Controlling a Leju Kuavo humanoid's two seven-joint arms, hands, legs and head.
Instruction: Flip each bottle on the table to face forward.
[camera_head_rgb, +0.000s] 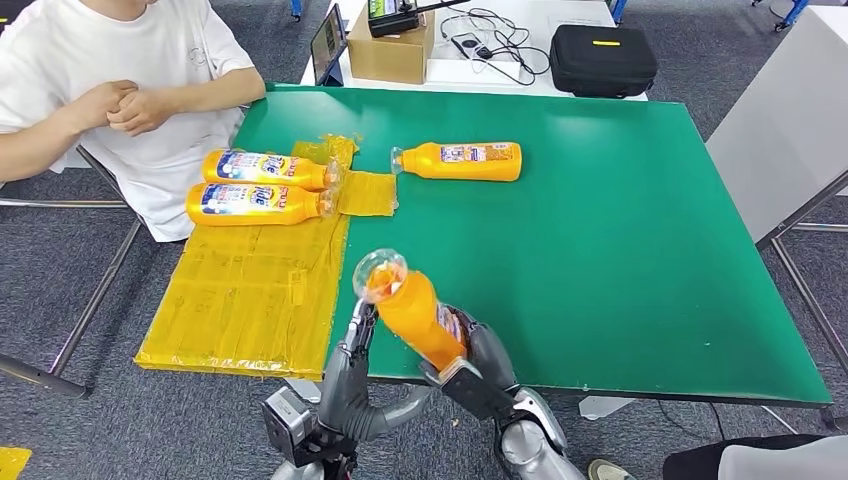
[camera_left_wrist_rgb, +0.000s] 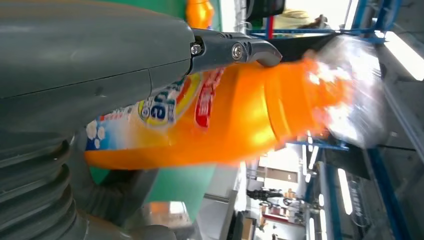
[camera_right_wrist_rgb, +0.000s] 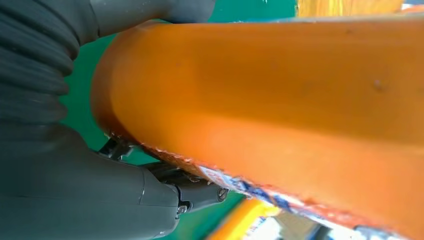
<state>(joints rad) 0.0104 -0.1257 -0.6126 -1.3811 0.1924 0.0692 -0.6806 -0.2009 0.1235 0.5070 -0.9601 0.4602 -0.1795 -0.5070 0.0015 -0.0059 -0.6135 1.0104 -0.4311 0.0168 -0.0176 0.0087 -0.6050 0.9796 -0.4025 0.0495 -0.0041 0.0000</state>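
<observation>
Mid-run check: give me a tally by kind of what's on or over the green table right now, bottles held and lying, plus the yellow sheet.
Orange bottles lying on the table: 3
Orange bottle held up by the right hand: 1
Yellow sheet: 1
Total: 5

Bright, even overhead light – soft shadows on green table (camera_head_rgb: 620, 250); held bottle (camera_left_wrist_rgb: 240, 115) motion-blurred w/ cap glare – right wrist pic soft
</observation>
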